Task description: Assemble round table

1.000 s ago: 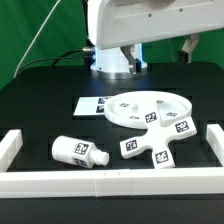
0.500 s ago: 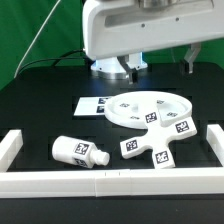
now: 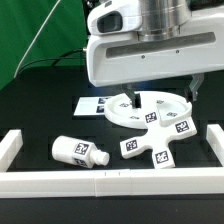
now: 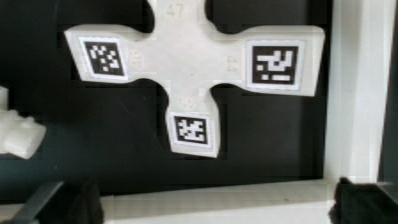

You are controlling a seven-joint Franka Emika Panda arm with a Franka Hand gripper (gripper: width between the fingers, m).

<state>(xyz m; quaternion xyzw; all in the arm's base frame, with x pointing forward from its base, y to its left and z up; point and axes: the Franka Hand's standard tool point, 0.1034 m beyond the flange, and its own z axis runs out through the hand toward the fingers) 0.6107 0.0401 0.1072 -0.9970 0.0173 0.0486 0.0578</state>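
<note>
While the arm's blocky white housing fills the top of the exterior view, the gripper hangs above the black table with its two dark fingers spread wide and nothing between them. Behind it lies the round disc, white plastic, flat and rimmed, with square black-and-white tags on the side nearest the camera. Just in front of the disc sits the cross-shaped base, also white and tagged, with one arm resting on the disc. Toward the exterior view's left of the base, and apart from it, the short cylindrical leg lies on its side, a tag on its curved wall. The thin marker board lies flat beside the disc on the exterior view's left. A long white rail frame, square in section, borders the front and both sides of the table.

Seen from the wrist, the cross-shaped base takes up most of the picture: smooth matte white plastic with rounded arms, and three of its arms carry a square tag. Both dark fingers show at the frame's edge, far apart and empty, and the gripper is clear of the base. A straight white strip runs alongside the base; a small white part at the opposite edge is too cropped to identify.
</note>
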